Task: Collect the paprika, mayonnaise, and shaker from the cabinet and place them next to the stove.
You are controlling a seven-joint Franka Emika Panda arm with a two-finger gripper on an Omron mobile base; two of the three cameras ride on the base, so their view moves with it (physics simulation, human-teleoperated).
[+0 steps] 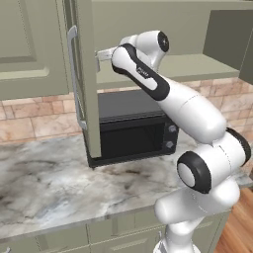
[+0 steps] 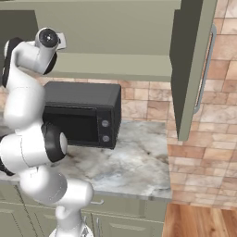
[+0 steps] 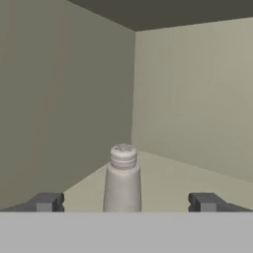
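- While the arm (image 1: 192, 108) reaches up from the lower right of the left base view toward the upper middle of the frame, its hand goes into the open cabinet (image 1: 163, 29), behind the edge of the swung-out door (image 1: 88, 74).
- From the hand view, the tool (image 3: 123, 202) stands wide open: its two dark fingertips (image 3: 45, 201) sit at the bottom left and bottom right of the frame, well apart, gripping nothing.
- Between those tips, at the bottom centre of the hand view, the shaker (image 3: 122, 180) stands upright on the cabinet's inner shelf (image 3: 197, 178); it is a pale grey cylinder with a ribbed, slightly domed top. Neither fingertip touches it.
- Behind the shaker, the cabinet's inner walls meet in a corner at the upper middle of the hand view.
- Below the cabinet, at the centre of the left base view, a black microwave (image 1: 133, 126) sits on the marbled table (image 1: 49, 183).
- On the right base view, the arm rises at the left of the frame, the microwave lies centre left, and the cabinet door with its long silver handle (image 2: 206, 69) hangs open at the upper right, against the brick wall (image 2: 217, 139).
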